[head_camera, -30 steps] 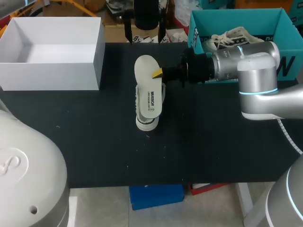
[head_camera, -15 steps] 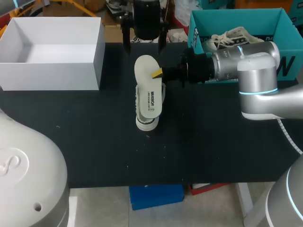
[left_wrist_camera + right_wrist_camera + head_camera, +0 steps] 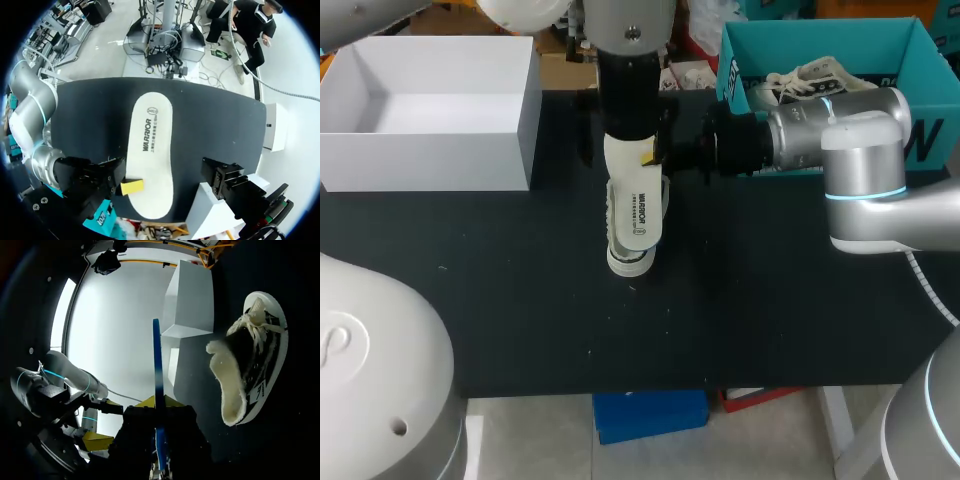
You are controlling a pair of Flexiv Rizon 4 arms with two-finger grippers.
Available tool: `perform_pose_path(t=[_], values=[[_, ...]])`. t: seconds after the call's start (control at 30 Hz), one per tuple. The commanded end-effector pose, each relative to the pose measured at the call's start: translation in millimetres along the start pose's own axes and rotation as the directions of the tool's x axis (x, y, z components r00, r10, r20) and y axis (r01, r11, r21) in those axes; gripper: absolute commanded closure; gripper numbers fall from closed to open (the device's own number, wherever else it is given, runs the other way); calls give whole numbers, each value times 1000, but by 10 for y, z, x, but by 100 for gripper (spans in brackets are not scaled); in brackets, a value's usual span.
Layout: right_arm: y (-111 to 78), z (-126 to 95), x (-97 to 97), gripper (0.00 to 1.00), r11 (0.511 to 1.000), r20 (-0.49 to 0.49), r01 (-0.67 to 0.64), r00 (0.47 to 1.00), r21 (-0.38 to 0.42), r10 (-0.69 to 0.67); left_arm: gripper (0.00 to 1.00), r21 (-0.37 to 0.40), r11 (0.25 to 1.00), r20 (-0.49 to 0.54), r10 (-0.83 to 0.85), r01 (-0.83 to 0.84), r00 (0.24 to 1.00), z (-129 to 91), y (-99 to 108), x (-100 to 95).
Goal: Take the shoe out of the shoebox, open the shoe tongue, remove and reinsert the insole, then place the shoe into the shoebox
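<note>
The insole (image 3: 633,205) sits at the centre of the head view, lying flat just above the shoe (image 3: 629,260), which rests on the black table (image 3: 520,300) with only its sides and lower end showing past the insole. The right gripper (image 3: 653,155) comes in from the right of the frame and is closed on the insole's right edge near its upper end, one yellow tip lying on top. The left gripper (image 3: 623,145) hangs over that same end, its jaws spread wide to either side and gripping nothing. The main risk is probably the thin pinch. The insole is soft and held at one edge, so it could droop, twist or slip free. The two grippers are also crowded at one end, so a descent by the left one might strike the right fingers or knock the insole askew. The shoe is unheld, so pressing the insole in may slide or tip it. The white shoebox (image 3: 520,120) waits at the upper left.
</note>
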State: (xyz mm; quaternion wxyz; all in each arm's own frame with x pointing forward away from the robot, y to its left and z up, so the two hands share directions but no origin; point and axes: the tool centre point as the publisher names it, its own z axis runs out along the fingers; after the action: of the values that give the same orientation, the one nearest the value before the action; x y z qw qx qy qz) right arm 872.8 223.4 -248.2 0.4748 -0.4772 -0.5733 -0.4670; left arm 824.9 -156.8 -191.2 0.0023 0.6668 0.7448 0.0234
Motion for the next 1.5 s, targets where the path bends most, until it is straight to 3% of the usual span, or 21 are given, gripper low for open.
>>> perform_pose_path(t=[0.03,0.23,0.37,0.53,0.7,1.0,1.23,1.5], values=[[1,4,0,100,1000,1,0,1000,1,0,0,-57,998,41,-6,9,999,80,-212,101],[1,4,0,100,1000,1,0,1000,1,0,0,-52,999,75,16,-12,997,120,-449,90],[1,4,0,100,1000,1,0,1000,1,0,0,-55,998,112,30,-24,993,131,-483,92],[1,4,0,100,1000,1,0,1000,1,0,0,-50,999,281,34,-21,959,78,-421,169],[1,4,0,100,1000,1,0,1000,1,0,0,-74,997,450,55,-24,891,31,-357,239],[1,4,0,100,1000,1,0,1000,1,0,0,-148,988,635,129,-44,762,49,-323,312],[1,4,0,100,1000,1,0,1000,1,0,0,-91,994,784,106,-56,611,149,-212,378],[1,4,0,100,1000,1,0,1000,1,0,0,-79,994,865,107,-78,491,210,-124,385]])
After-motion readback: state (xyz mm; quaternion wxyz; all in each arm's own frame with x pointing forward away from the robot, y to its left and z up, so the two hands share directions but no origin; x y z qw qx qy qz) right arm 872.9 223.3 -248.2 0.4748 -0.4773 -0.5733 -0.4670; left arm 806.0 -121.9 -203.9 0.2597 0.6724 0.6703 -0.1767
